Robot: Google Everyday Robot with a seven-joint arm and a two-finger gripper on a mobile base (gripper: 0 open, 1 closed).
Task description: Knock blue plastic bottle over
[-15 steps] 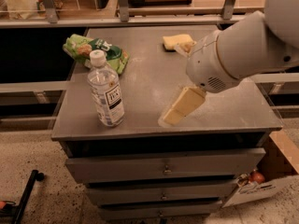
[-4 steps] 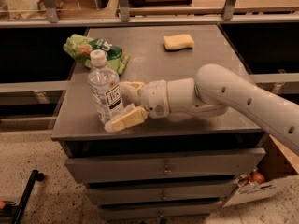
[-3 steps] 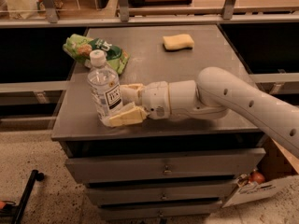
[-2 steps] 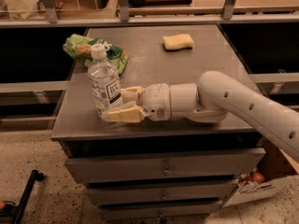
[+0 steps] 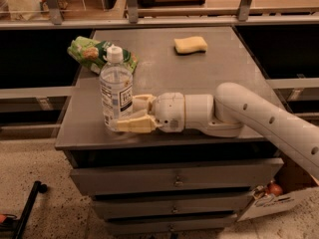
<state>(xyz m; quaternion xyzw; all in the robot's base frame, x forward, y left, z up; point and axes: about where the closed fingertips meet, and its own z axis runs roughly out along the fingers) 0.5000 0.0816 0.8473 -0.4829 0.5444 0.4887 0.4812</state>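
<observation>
The clear plastic bottle (image 5: 115, 89) with a white cap and white label stands on the grey cabinet top (image 5: 209, 73) near its front left edge, about upright. My gripper (image 5: 132, 114) lies low on the cabinet top, right against the bottle's lower right side. Its cream fingers (image 5: 133, 125) are spread, one at the front of the bottle's base and one behind it. The white arm reaches in from the right.
A green snack bag (image 5: 94, 53) lies behind the bottle at the back left. A yellow sponge (image 5: 190, 44) lies at the back middle. Drawers are below the top. A cardboard box (image 5: 279, 198) stands on the floor at the right.
My gripper has moved down and left and come up against the bottle's base. The bottle has tipped a little to the right.
</observation>
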